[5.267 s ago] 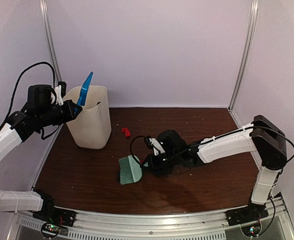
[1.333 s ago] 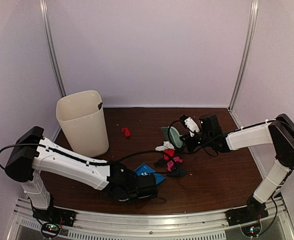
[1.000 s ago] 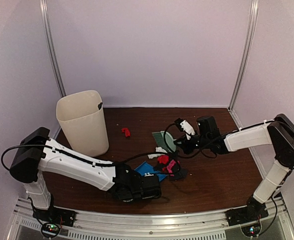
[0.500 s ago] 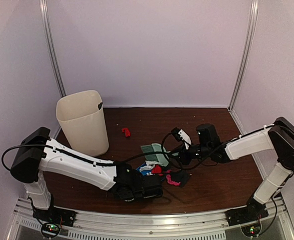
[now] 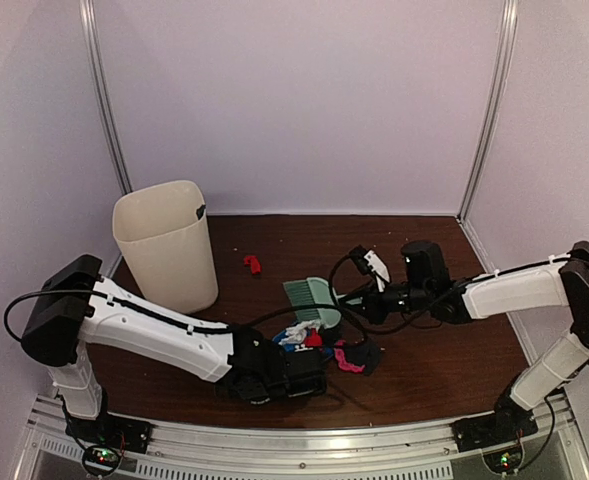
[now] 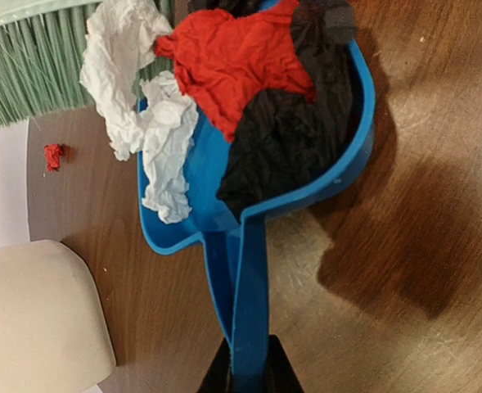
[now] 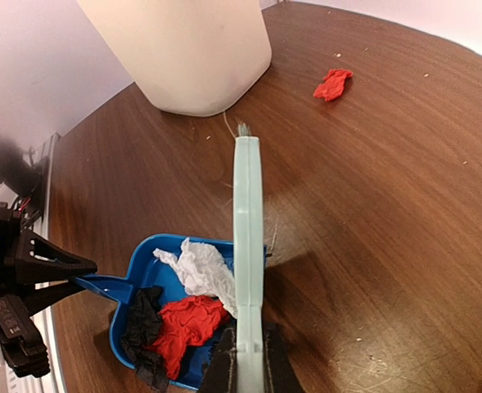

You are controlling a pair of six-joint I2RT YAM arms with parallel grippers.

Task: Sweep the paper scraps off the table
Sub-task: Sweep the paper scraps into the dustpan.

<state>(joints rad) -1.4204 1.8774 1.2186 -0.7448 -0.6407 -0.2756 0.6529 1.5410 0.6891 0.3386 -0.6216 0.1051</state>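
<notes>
My left gripper (image 5: pixel 292 365) is shut on the handle of the blue dustpan (image 6: pixel 183 176), which lies flat on the table (image 5: pixel 424 360). White (image 6: pixel 155 139), red (image 6: pixel 241 65) and black (image 6: pixel 290 139) paper scraps lie in the pan. My right gripper (image 5: pixel 371 299) is shut on the handle of the pale green brush (image 5: pixel 310 299), whose bristles (image 6: pixel 36 65) stand at the pan's mouth. In the right wrist view the brush (image 7: pixel 249 213) runs along the pan's open edge (image 7: pixel 142 246). Pink (image 5: pixel 346 360) and black (image 5: pixel 367 352) scraps lie on the table right of the pan. A lone red scrap (image 5: pixel 251 264) lies further back.
A cream waste bin (image 5: pixel 167 245) stands at the back left, also seen in the right wrist view (image 7: pixel 183 49). Purple walls close in the table on three sides. A silver rail (image 5: pixel 304 440) runs along the front edge.
The brush swept left and forward, pushing white, red and black scraps into the dustpan. The left gripper with the pan came down from by the bin to the table. Pink and black scraps stayed on the table.
</notes>
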